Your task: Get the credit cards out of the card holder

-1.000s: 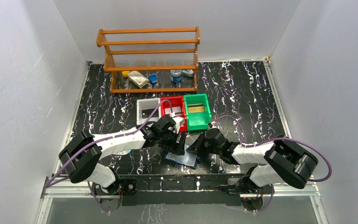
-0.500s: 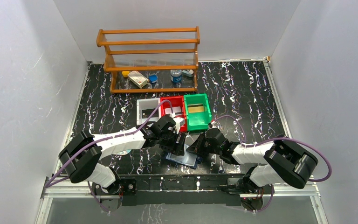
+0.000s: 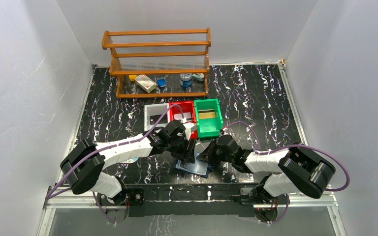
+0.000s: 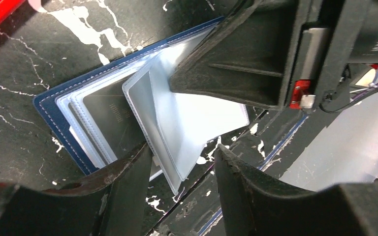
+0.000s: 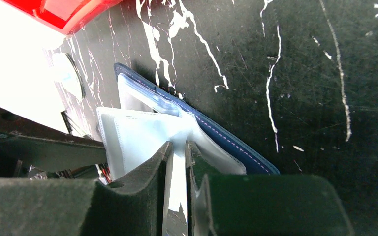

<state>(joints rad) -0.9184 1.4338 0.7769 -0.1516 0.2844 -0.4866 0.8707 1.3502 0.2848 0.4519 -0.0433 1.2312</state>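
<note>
Top external view shows both arms reaching low over the near part of the black marbled table (image 3: 256, 98). Their wrists meet over the card holder (image 3: 193, 167), which lies open and flat just ahead of the bases, between the 2 grippers.

From the left wrist, the left gripper (image 4: 182, 152) stands open. Its 2 fingers are spread, with a corner of the holder's fanned plastic leaves between them, and I cannot tell whether either finger touches it. The navy cover rests on the table, and a grey card (image 4: 106, 118) sits inside 1 leaf near the cover's end.

From the right wrist, the right gripper (image 5: 178, 147) is drawn almost together and pinches a raised clear sleeve (image 5: 142, 132) lifted off the cover.

Just beyond the holder, 3 bins sit side by side: grey bin (image 3: 156, 105), red bin (image 3: 184, 103), green bin (image 3: 218, 118). Farthest back, a wooden rack (image 3: 157, 44) stands against the rear wall, with small items on its lowest shelf.
</note>
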